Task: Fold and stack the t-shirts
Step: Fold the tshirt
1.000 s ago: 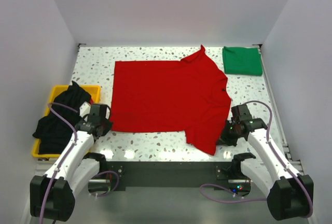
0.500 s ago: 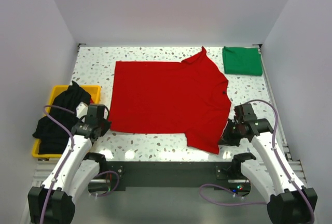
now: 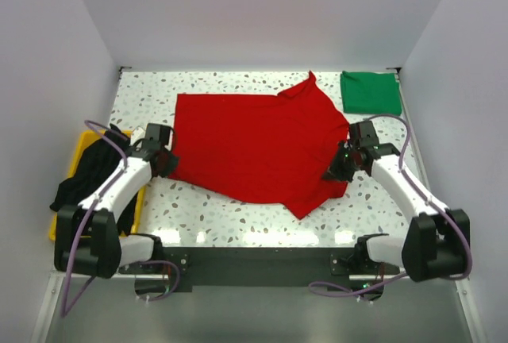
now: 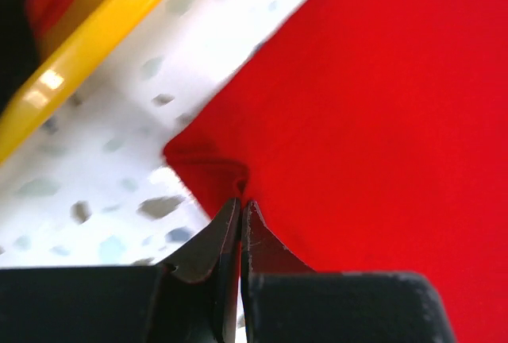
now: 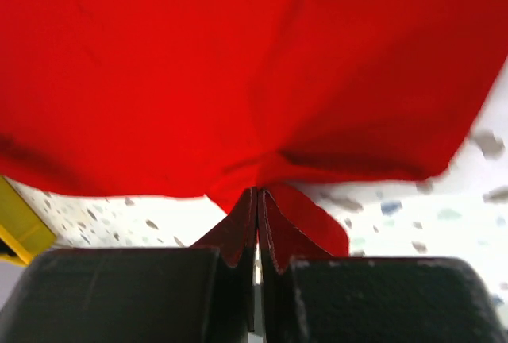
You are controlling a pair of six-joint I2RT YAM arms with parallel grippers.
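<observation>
My left tool (image 4: 240, 206) and right tool (image 5: 258, 194) both pinch the red shirt (image 3: 254, 140) at its near edge, first fold barely going -- green shirt (image 3: 370, 93) sits folded in the far right corner, black shirt (image 3: 75, 198) not done yet.

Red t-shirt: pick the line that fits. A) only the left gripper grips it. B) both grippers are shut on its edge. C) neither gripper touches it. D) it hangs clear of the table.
B: the left gripper is pinched on the near left corner of the red t-shirt, and the right gripper on gathered cloth at its right side.
</observation>
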